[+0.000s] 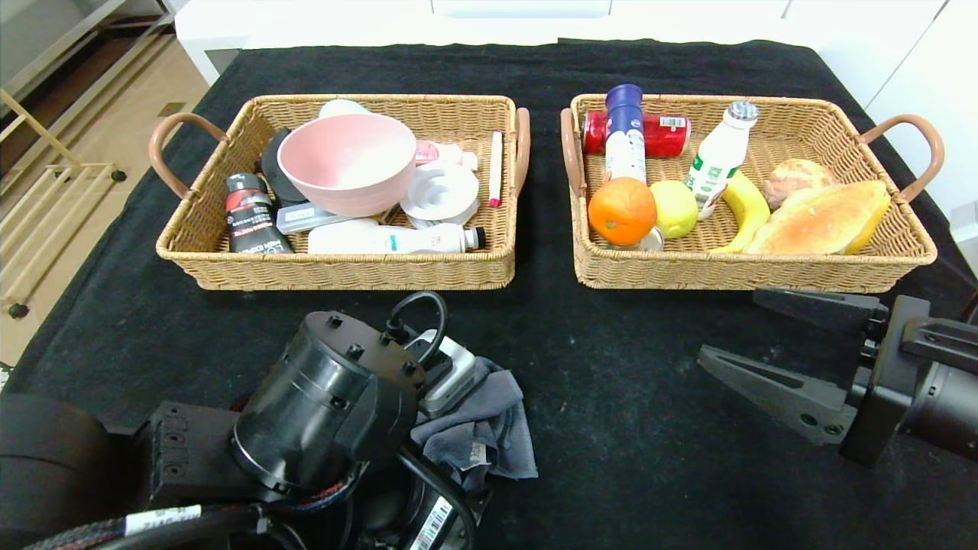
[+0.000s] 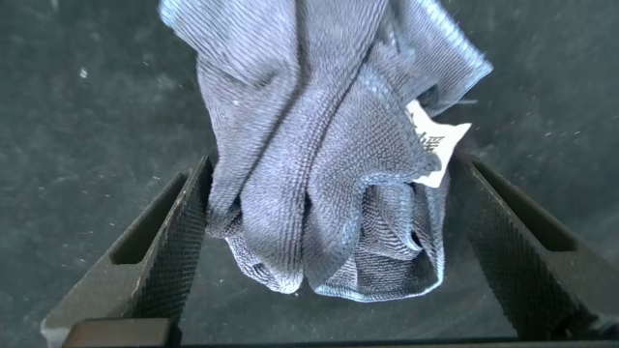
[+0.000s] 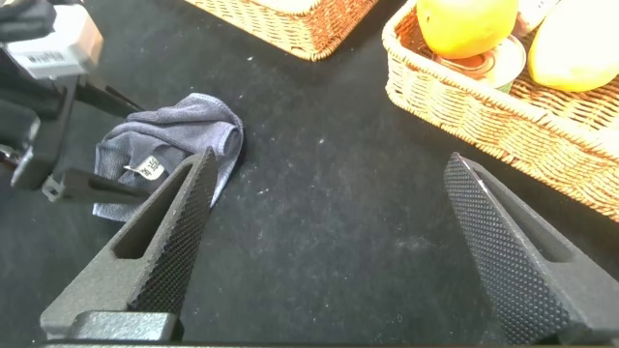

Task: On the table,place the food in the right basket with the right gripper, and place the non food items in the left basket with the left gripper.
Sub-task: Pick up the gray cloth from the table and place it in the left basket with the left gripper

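Observation:
The grey cloth (image 1: 489,424) with its white tag lies bunched on the black table (image 1: 634,443) near the front. My left gripper (image 2: 331,169) is open and points down over it, one finger on each side of the cloth (image 2: 319,193). In the head view its wrist (image 1: 328,405) hides the fingers. The pink bowl (image 1: 348,162) sits in the left basket (image 1: 336,271). The orange (image 1: 622,211), banana (image 1: 745,206), croissant (image 1: 821,218) and blue-capped white bottle (image 1: 625,137) lie in the right basket (image 1: 749,275). My right gripper (image 1: 730,325) is open and empty over the table in front of that basket.
The left basket also holds bottles, a white disc and a pen. The right basket also holds a red can, a yellow-green fruit (image 1: 674,208), a silver-capped bottle (image 1: 722,156) and a bread roll. The cloth (image 3: 169,150) and basket corner (image 3: 484,101) show in the right wrist view.

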{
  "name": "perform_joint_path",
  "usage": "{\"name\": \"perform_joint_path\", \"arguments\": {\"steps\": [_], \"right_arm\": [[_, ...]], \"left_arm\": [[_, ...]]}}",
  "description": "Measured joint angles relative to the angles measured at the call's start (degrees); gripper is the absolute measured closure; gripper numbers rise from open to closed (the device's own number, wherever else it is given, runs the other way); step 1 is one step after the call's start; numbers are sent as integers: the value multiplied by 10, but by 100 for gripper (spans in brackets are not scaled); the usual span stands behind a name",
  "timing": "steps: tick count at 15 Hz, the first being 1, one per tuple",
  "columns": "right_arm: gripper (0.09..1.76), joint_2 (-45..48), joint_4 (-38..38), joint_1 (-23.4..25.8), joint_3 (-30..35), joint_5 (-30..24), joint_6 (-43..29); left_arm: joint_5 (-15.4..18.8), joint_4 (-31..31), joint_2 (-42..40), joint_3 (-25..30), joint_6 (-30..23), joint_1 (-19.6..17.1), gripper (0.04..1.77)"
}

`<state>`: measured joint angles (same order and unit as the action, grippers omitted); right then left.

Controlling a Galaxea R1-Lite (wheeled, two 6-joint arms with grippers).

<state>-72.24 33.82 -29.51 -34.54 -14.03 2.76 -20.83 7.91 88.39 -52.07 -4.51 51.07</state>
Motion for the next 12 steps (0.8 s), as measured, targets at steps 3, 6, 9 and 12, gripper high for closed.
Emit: {"name": "perform_joint_path", "arguments": {"steps": [3,6,9,12], "right_arm": [[14,0,0,-1,1,0,0],[14,0,0,-1,1,0,0],[14,0,1,-1,1,0,0],[14,-1,1,-1,1,0,0]], "left_arm": [[-2,0,9,3,-1,0,9],[-6,0,17,2,-1,0,9],[-19,0,26,2,-3,0,9],[-20,0,30,2,-3,0,18]]}}
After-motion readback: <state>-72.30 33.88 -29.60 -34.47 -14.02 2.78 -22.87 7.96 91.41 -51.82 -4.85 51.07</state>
